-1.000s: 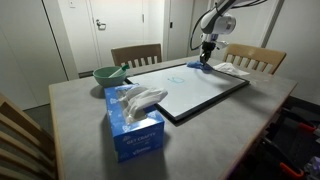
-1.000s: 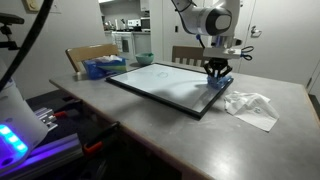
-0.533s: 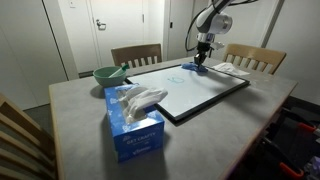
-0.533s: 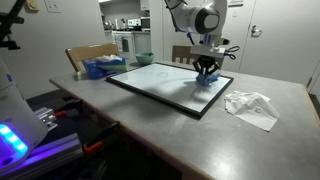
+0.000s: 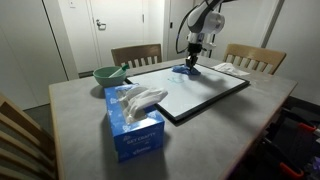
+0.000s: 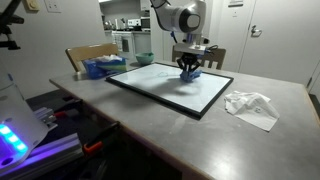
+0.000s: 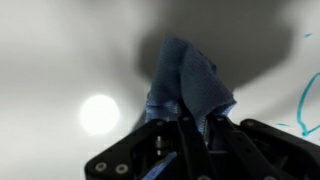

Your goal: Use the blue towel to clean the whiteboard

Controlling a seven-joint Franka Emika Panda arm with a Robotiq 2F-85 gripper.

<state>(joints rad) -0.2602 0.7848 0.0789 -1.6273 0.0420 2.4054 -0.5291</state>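
The small medium-blue soft towel (image 7: 190, 80) is bunched into a crumpled, upright wad, its weave and folds plain in the wrist view. The pincer (image 7: 195, 120) is clamped narrow on its top, fingers nearly together with cloth between them. In both exterior views the towel (image 5: 187, 70) (image 6: 189, 75) is pressed onto the large white board with a thin black frame (image 5: 190, 97) (image 6: 160, 88), near the board's far edge, with the pincer (image 5: 189, 64) (image 6: 188, 68) straight above it. The board lies flat on the grey table (image 5: 80, 120).

Containers, from the left in an exterior view: a green round bowl (image 5: 108, 74) stands just off the board's corner, something green sticking out of it. Nearer the camera is a blue cardboard box (image 5: 136, 135) with white tissue (image 5: 136, 99) billowing out of the top. A crumpled white cloth (image 5: 232, 68) (image 6: 250, 105) lies on the table beside the board.

Print on the box is too small to read. Thin teal marker strokes (image 7: 310, 100) cross the board to the right of the towel in the wrist view. They are curved lines and form no legible word.
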